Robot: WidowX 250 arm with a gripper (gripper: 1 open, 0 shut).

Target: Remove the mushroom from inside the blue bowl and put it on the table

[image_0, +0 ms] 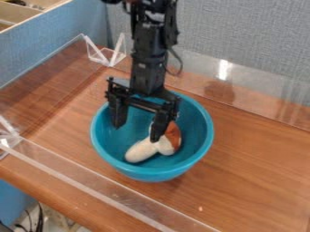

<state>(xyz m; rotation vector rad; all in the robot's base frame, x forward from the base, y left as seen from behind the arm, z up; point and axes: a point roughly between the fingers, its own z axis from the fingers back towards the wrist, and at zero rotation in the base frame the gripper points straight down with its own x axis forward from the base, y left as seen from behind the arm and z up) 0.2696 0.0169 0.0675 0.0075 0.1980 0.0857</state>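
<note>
The blue bowl [191, 159] sits on the wooden table [260, 172] near the middle. Inside it the mushroom [147, 149] lies on its side, its cream stem pointing front-left and its reddish-brown cap [175, 136] to the right. My gripper [140, 119] hangs straight down over the bowl and is open, with both black fingers reaching below the rim. The right finger [161, 127] stands just above the mushroom where stem meets cap, hiding part of it. The left finger [118, 113] is near the bowl's left inner wall. Nothing is held.
Low clear acrylic walls [54, 63] edge the table on the left and front. A grey-blue partition [255, 36] stands behind. A wooden shelf [31, 14] shows at the top left. Bare tabletop lies left and right of the bowl.
</note>
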